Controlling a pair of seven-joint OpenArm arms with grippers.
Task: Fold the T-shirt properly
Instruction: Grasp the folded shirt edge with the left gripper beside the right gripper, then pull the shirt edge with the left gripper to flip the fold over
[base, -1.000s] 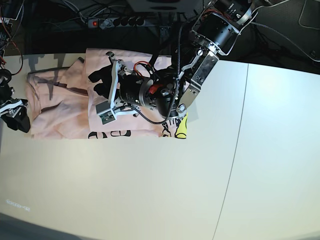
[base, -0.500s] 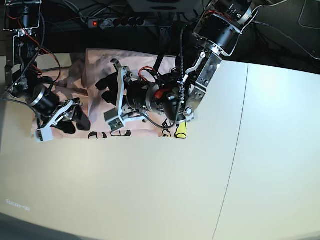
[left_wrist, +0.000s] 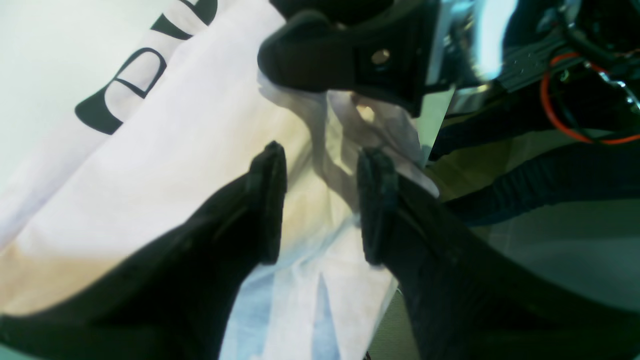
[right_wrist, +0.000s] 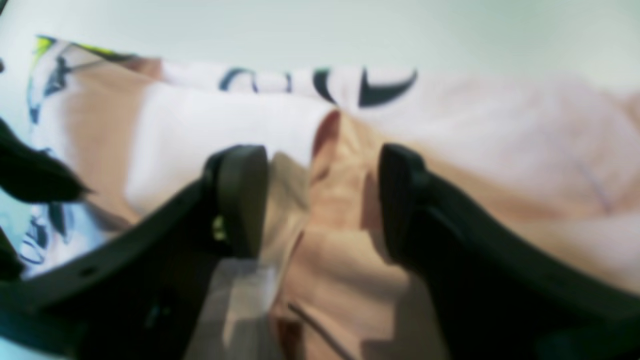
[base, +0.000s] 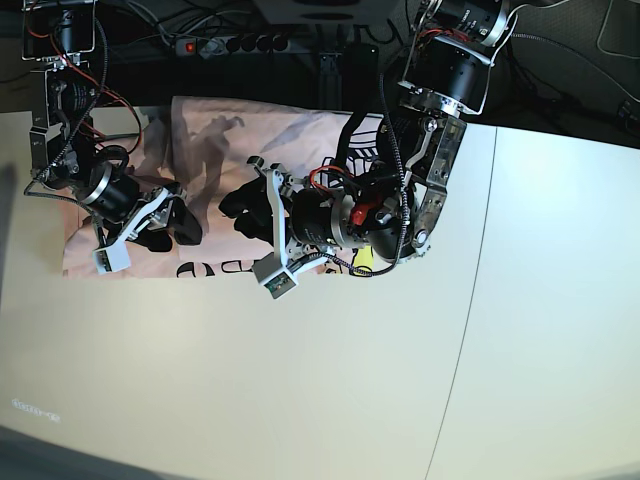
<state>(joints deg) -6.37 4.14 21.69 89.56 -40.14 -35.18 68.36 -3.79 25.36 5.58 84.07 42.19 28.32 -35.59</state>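
The pale pink T-shirt (base: 300, 140) lies partly folded at the table's back left, with black lettering (base: 215, 268) and a yellow print (base: 365, 262) along its front edge. My left gripper (base: 243, 205) hovers over the shirt's middle and is open. In the left wrist view this gripper (left_wrist: 322, 205) shows plain cloth (left_wrist: 200, 150) in the gap between its fingers. My right gripper (base: 185, 228) is above the shirt's left part, facing the left one. In the right wrist view it (right_wrist: 320, 200) is open, and a fold of pink cloth (right_wrist: 340, 165) lies below its fingers.
A power strip (base: 235, 43) and cables lie behind the table's rear edge. A seam (base: 470, 300) runs down the white tabletop to the right of the shirt. The left arm's body (base: 350, 215) covers the shirt's right part.
The right arm has swung in from the table's left edge over the shirt's left part. The left gripper has shifted right and toward the shirt's front edge.
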